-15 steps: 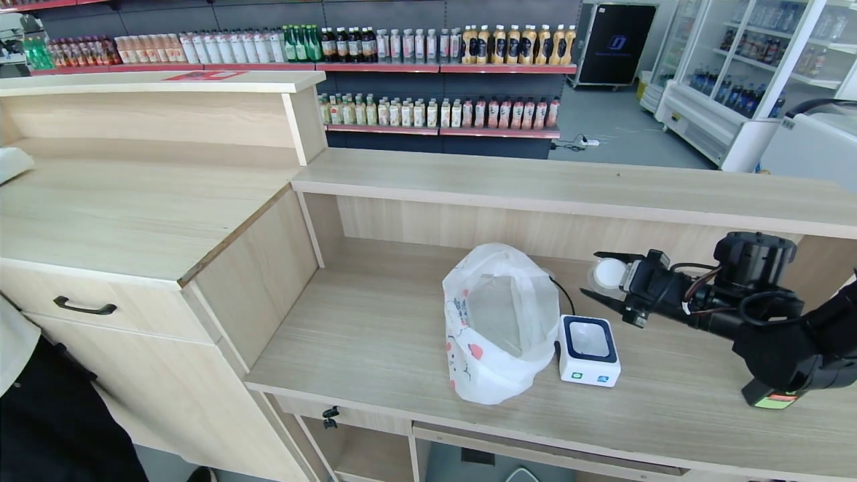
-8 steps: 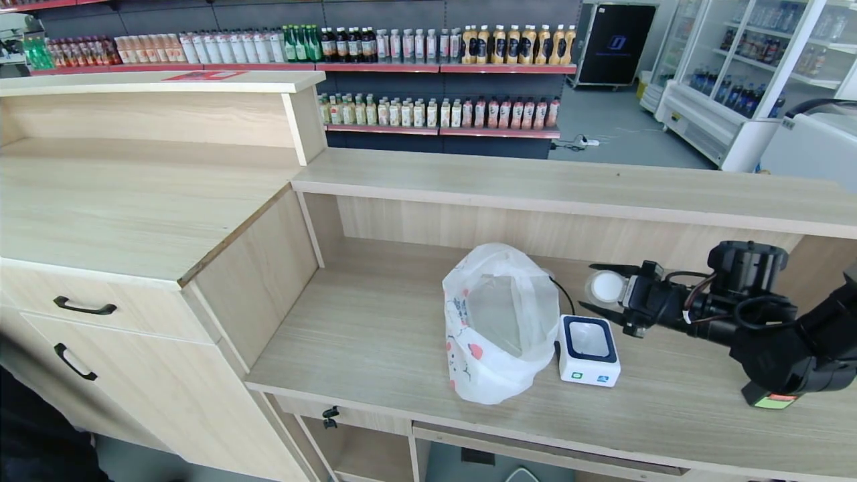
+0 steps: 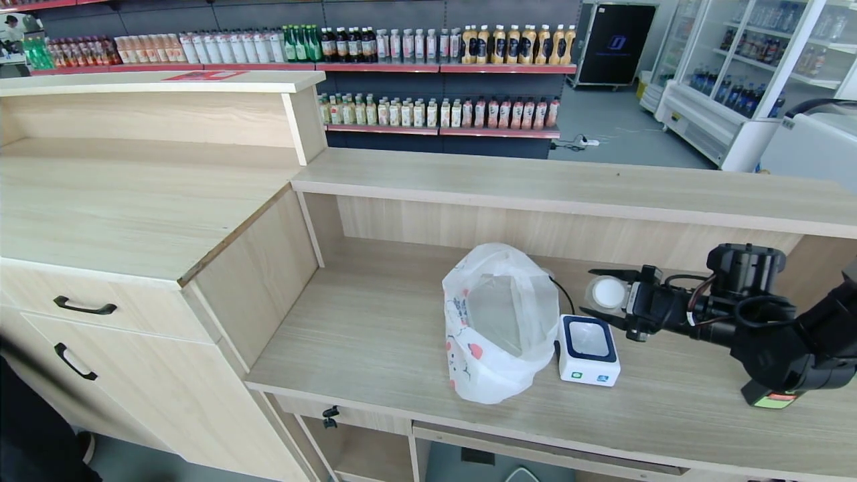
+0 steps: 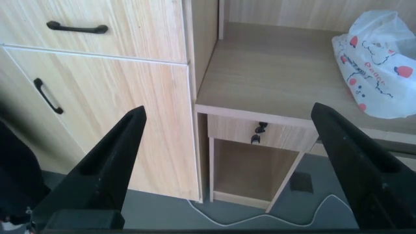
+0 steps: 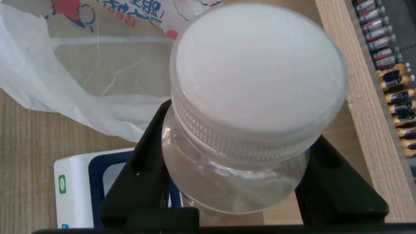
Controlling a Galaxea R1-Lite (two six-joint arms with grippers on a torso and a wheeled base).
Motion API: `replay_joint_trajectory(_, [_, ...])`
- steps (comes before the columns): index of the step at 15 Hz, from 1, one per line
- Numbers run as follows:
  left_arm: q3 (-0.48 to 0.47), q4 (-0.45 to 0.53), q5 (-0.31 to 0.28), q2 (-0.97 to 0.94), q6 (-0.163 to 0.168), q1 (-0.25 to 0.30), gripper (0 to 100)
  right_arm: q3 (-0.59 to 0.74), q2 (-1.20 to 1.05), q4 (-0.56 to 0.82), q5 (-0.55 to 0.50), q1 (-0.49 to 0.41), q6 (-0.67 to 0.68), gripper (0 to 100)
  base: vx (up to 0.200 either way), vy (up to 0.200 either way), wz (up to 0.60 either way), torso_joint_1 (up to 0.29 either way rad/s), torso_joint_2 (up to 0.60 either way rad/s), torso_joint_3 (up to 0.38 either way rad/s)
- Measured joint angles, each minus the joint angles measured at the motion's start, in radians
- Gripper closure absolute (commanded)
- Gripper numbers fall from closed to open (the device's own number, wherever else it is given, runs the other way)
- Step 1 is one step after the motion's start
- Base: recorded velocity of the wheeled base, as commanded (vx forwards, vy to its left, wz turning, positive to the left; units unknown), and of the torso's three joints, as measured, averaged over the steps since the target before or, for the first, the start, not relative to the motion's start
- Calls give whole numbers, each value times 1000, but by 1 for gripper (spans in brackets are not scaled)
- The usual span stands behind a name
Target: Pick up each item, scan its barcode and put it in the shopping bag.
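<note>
The right gripper [image 3: 592, 292] is closed partway, its two black fingers [image 5: 140, 179] pressed against opposite sides of a clear jar [image 3: 608, 292], just below the jar's white screw lid [image 5: 260, 71]. The fingers stand as far apart as the jar is wide, so it is gripped firmly by its body. The lid points up. The jar is held up off the wooden counter [image 3: 375, 335], roughly upright. In the head view it hangs close to the far side of the scanner [image 3: 588, 347]. In the right wrist view the scanner shows below and a little to one side of the jar. Whether the jar is straight over the scanner's window cannot be told. The scanner is a small white box with a dark-framed window on top, and it sits flat on the counter just beside the bag. The bag is thin white plastic with red print and stands on the counter with its mouth open upward. A black cable [image 3: 562, 291] runs along the counter behind it. The left gripper [image 4: 227, 114] hangs low, off the counter's left end in front of the cupboard [image 4: 97, 84] with black handles. Its two fingers are spread wide with nothing between them and touch nothing. Shelves of bottled drinks [image 3: 402, 47] line the room behind the counter.
</note>
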Motion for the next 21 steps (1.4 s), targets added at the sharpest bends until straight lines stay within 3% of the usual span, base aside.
replay_joint_trajectory(11, [0,0,0,0,0,0,0,-16,15,7,5,0,7,100,0,0,0,0,0,0])
replay_joint_trajectory(15, [0,0,0,0,0,0,0,-19,-36,135,2,-7,56,100,0,0,0,0,0,0])
replay_joint_trajectory(17, [0,0,0,0,0,0,0,-20,-125,250,-16,-29,187,100,0,0,0,0,0,0])
replay_joint_trajectory(21, [0,0,0,0,0,0,0,-20,-331,424,-196,-155,687,100,0,0,0,0,0,0])
